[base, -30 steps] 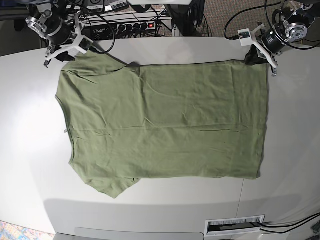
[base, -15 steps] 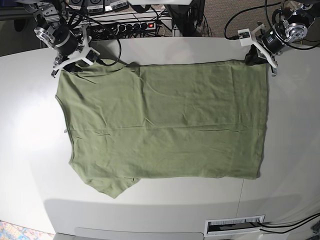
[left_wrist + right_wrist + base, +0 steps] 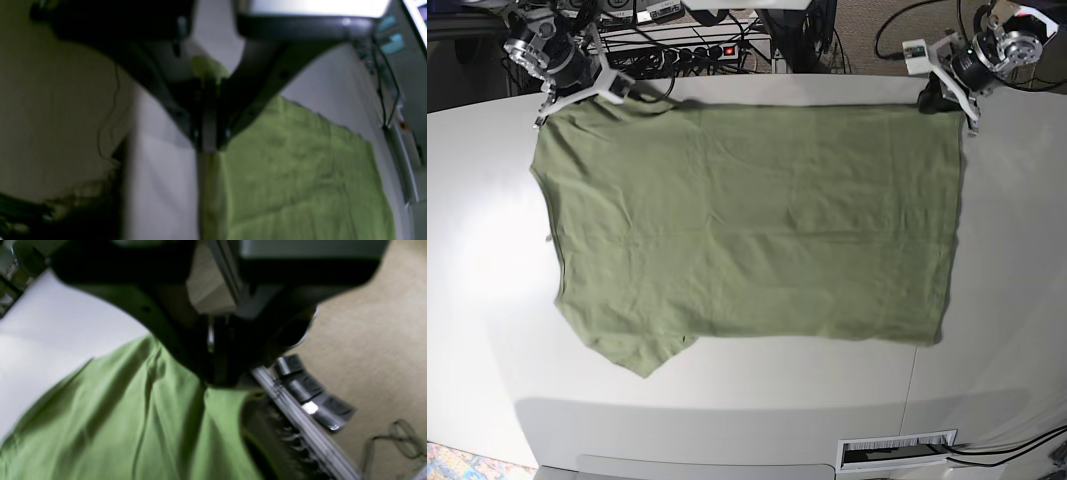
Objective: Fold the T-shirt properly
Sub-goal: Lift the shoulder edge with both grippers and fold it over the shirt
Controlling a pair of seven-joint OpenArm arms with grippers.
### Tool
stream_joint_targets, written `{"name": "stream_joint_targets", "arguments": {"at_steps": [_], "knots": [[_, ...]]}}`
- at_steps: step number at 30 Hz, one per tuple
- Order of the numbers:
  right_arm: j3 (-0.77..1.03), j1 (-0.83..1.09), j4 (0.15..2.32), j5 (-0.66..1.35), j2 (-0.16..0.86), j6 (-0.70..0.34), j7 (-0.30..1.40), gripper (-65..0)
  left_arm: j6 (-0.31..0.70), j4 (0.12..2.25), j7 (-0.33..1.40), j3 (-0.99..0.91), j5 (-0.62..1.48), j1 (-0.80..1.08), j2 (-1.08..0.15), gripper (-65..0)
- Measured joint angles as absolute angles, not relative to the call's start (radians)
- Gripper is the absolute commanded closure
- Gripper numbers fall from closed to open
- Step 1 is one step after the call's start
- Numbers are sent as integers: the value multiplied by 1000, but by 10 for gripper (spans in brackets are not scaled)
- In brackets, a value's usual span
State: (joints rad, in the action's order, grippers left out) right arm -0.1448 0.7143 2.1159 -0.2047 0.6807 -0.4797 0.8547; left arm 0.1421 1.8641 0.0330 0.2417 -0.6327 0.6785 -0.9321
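The olive-green T-shirt [image 3: 747, 220] lies spread flat on the white table [image 3: 727, 410], sleeves to the left and hem to the right. At its far left corner my right gripper [image 3: 577, 92] is shut on the cloth; in the right wrist view the fingers [image 3: 200, 366] pinch a raised fold of the T-shirt [image 3: 116, 413]. My left gripper [image 3: 949, 98] holds the far right hem corner. The left wrist view shows that gripper [image 3: 209, 143] shut on the edge of the T-shirt [image 3: 293, 173]. The collar tag is not visible.
A power strip [image 3: 702, 52] with a red switch and loose cables lie just behind the table's far edge, also close under the right gripper as the power strip [image 3: 310, 396]. A slotted white panel [image 3: 897, 450] sits at the front right.
The right gripper came down on the far left sleeve corner and shut on it. Both grippers moved slightly toward the far edge, and the whole shirt shifted a little that way.
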Motion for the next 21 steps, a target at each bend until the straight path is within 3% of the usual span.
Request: {"name": "stream_joint_targets", "arguments": {"at_steps": [8,15,21], "knots": [[-142,815,2210,-321,682,-479,872,0,21,1918,170,244,-760,830,-995,0],[-70,828,2288,-337,682,-478,843,0,-187,1978,293,245,-942,892,-1023,0],[13,774,2291,-244,678,-480,788,0,-196,1983,247,246,-909,783,-1014,0]]}}
